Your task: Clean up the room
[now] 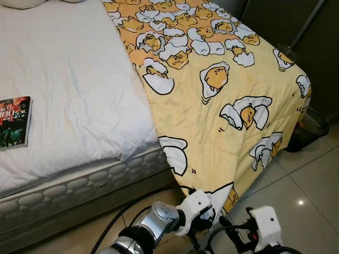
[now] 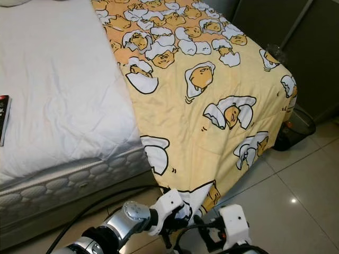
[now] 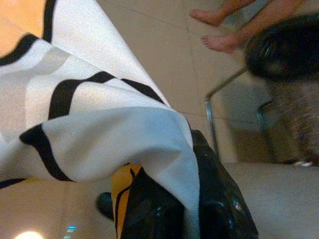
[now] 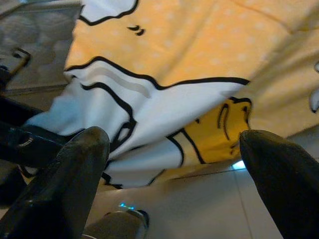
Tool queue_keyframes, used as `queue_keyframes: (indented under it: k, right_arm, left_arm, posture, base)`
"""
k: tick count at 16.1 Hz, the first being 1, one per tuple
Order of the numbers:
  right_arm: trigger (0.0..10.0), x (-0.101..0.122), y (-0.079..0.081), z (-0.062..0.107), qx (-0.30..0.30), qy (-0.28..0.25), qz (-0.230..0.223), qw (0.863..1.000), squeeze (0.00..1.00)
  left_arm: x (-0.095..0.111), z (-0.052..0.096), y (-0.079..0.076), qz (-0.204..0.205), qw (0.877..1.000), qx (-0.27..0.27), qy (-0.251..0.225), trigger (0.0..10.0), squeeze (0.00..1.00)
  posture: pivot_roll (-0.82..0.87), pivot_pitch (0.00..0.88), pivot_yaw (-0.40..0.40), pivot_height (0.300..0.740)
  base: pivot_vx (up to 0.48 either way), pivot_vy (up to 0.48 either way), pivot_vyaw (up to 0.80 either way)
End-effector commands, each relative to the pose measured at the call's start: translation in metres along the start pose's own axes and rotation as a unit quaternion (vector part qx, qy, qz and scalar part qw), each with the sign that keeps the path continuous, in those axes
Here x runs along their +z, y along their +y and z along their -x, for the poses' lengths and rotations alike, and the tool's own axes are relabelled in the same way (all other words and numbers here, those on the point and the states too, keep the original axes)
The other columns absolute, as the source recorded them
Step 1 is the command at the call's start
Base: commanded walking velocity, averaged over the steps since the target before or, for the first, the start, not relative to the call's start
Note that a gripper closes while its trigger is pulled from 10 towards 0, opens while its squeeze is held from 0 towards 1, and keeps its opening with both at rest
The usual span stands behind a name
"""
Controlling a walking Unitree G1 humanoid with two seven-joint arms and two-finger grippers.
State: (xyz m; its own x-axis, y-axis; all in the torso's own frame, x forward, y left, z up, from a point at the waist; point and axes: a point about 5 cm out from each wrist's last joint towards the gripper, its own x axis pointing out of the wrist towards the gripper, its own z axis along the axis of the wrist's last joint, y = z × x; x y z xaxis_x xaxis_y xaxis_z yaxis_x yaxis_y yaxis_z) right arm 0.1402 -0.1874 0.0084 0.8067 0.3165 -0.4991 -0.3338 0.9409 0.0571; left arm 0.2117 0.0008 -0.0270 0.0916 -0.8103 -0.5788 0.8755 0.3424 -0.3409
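Left gripper (image 3: 174, 209): pinching the yellow blanket (image 1: 222, 100) at its hanging corner.
Right gripper (image 4: 174, 164): fingers spread, just beside that corner.
Book (image 1: 14, 122): on the white mattress (image 1: 69, 95), well apart from the blanket.
Dark bin (image 1: 307, 128): on the floor past the blanket's far edge.

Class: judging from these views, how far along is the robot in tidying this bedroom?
Early stage. Done: nothing visibly finished. In hand: the left gripper is shut on the hanging corner of the yellow cartoon-egg quilt; the right gripper is open just beside it. Left: half the white mattress lies uncovered, with a dark-covered book on it.
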Motion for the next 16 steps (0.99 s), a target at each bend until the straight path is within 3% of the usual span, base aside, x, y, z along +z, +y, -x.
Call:
queue_keyframes:
  k: [1,2,3,5,6,7,9,12,15,16]
  right_arm:
    - [10.0,0.001,0.000,0.001,0.009,0.004,-0.004,1.000,0.00]
    - [10.0,0.002,-0.001,-0.002,0.014,0.006,-0.008,1.000,0.00]
    - [10.0,0.005,-0.005,-0.005,0.007,0.002,-0.016,1.000,0.00]
    - [10.0,0.015,-0.017,-0.011,-0.017,-0.014,-0.036,0.999,0.00]
    - [10.0,0.021,-0.024,-0.013,-0.034,-0.028,-0.049,0.998,0.00]
    - [10.0,0.027,-0.029,-0.014,-0.051,-0.044,-0.067,0.995,0.00]
    - [10.0,0.034,-0.032,-0.017,-0.057,-0.060,-0.083,0.993,0.00]
    - [10.0,0.037,-0.031,-0.023,-0.051,-0.066,-0.088,0.993,0.00]
    - [10.0,0.044,-0.036,-0.027,-0.061,-0.082,-0.085,0.991,0.00]
    - [10.0,0.052,-0.040,-0.029,-0.074,-0.098,-0.080,0.989,0.00]
  left_arm:
    - [0.031,-0.068,-0.127,0.104,0.975,-0.178,-0.086,10.0,0.00]
    - [0.049,-0.070,-0.136,0.155,0.957,-0.229,-0.088,10.0,0.00]
    - [0.049,-0.068,-0.138,0.159,0.949,-0.260,-0.076,10.0,0.00]
    - [0.038,-0.064,-0.136,0.107,0.956,-0.267,-0.051,10.0,0.00]
    - [0.025,-0.064,-0.122,0.030,0.981,-0.191,-0.030,10.0,1.00]
    - [0.015,-0.061,-0.107,-0.033,0.992,-0.124,-0.009,10.0,1.00]
    - [0.010,-0.054,-0.088,-0.053,0.995,-0.085,0.000,10.0,1.00]
    - [-0.005,-0.037,-0.057,-0.027,0.999,-0.025,0.014,10.0,1.00]
    - [-0.011,-0.011,-0.014,-0.014,0.996,0.085,-0.012,10.0,1.00]
    - [-0.007,0.006,0.009,-0.016,0.987,0.154,-0.036,10.0,1.00]
  posture:
    - [-0.10,0.116,-0.125,0.740]
    - [-0.10,0.114,-0.121,0.740]
    - [-0.10,0.114,-0.117,0.740]
    - [-0.10,0.110,-0.112,0.740]
    - [-0.10,0.107,-0.108,0.740]
    - [-0.09,0.103,-0.104,0.740]
    - [-0.09,0.090,-0.100,0.740]
    - [-0.07,0.058,-0.089,0.740]
    - [-0.06,0.031,-0.077,0.740]
    - [-0.05,0.017,-0.071,0.740]
  base:
    - [0.000,0.000,0.00]
    - [0.000,0.000,0.00]
    - [0.000,0.000,0.00]
    - [0.000,0.000,0.00]
    - [0.000,0.000,0.00]
    - [0.000,0.000,0.00]
    - [0.000,0.000,0.00]
    - [0.000,0.000,0.00]
    - [0.000,0.000,0.00]
    - [0.000,0.000,0.00]
